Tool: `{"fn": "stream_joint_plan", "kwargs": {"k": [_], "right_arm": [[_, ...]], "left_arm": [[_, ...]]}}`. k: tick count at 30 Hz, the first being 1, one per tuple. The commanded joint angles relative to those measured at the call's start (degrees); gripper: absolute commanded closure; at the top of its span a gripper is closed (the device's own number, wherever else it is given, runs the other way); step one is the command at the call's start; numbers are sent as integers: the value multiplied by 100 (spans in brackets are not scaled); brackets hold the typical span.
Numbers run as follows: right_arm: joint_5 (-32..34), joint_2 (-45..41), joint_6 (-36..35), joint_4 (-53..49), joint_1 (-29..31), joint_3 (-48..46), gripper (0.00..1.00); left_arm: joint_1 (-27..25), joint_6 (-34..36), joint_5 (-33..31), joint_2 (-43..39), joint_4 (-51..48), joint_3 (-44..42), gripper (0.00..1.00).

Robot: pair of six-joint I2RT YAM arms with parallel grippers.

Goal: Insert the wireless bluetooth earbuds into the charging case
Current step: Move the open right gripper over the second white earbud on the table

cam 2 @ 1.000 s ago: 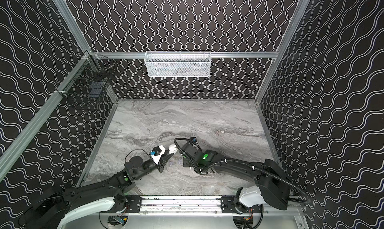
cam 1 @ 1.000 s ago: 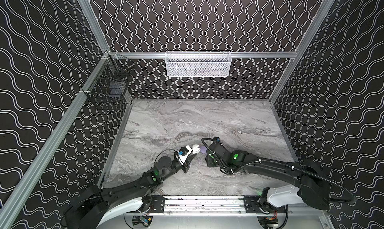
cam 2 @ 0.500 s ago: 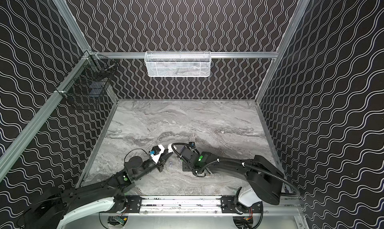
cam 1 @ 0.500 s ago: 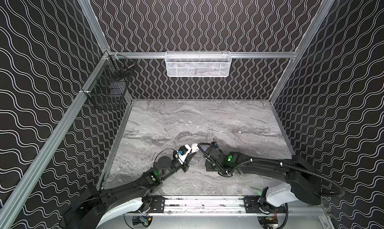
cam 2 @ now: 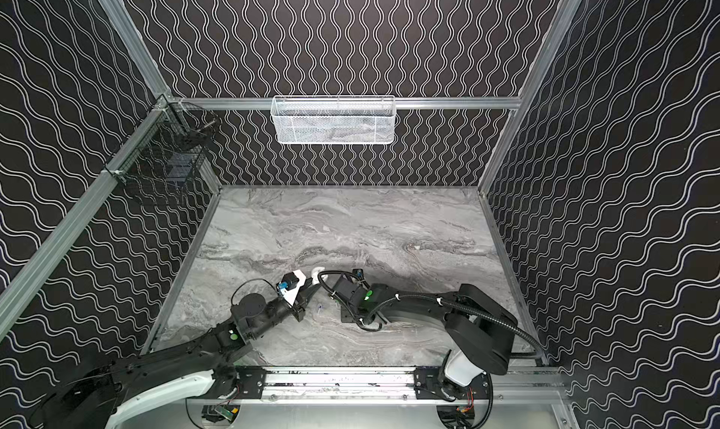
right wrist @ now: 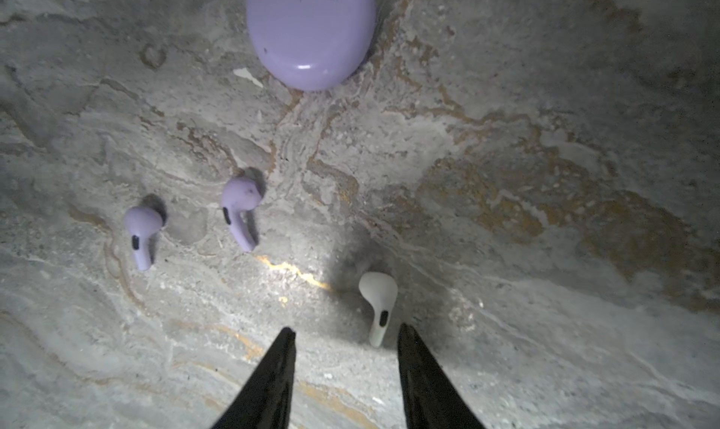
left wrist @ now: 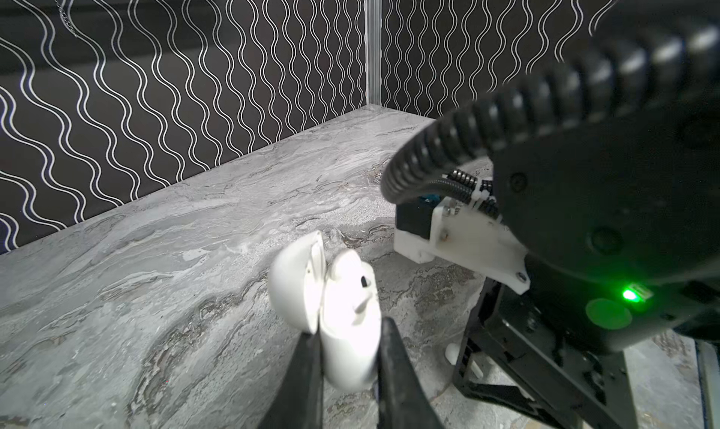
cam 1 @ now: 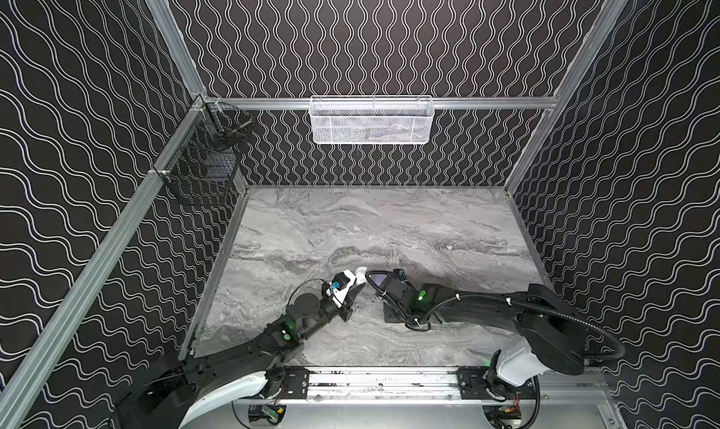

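Observation:
My left gripper (left wrist: 350,331) is shut on the white charging case (left wrist: 346,310), held above the table with its lid (left wrist: 296,279) open; a white earbud (left wrist: 356,277) appears to sit in it. The case shows in both top views (cam 1: 360,272) (cam 2: 317,271). My right gripper (right wrist: 346,329) is open, pointing down at the table. A white earbud (right wrist: 378,306) lies just ahead of its fingertips, close to one finger (right wrist: 413,353). Two lavender earbuds (right wrist: 142,232) (right wrist: 239,209) lie farther off. In both top views the right wrist hides its jaws.
A closed lavender case (right wrist: 311,29) lies on the marble table (cam 1: 389,232) beyond the earbuds. The two wrists stand close together near the table's front middle. A white mesh basket (cam 1: 370,121) hangs on the back wall and a black wire basket (cam 1: 202,170) on the left wall.
The right wrist has shifted slightly left toward the left gripper, and its jaws have narrowed a little. The left arm holds the case still.

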Motion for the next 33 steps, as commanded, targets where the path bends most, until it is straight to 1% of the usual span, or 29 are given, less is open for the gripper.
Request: {"fn": "stream_joint_plan", "kwargs": {"k": [1, 5, 14, 27, 33], "right_arm": [[-39, 92, -82, -71, -40, 42, 55], [-184, 101, -67, 153, -116, -81, 55], [-178, 238, -185, 151, -182, -13, 56], [-125, 471, -381, 21, -200, 207, 60], [6, 528, -461, -161, -196, 280, 60]], "left_arm": [[1, 37, -65, -18, 87, -7, 100], [1, 41, -94, 1, 75, 4, 100], [1, 33, -136, -6, 45, 9, 100], [3, 38, -225, -91, -13, -7, 100], [1, 28, -252, -87, -38, 6, 100]]}}
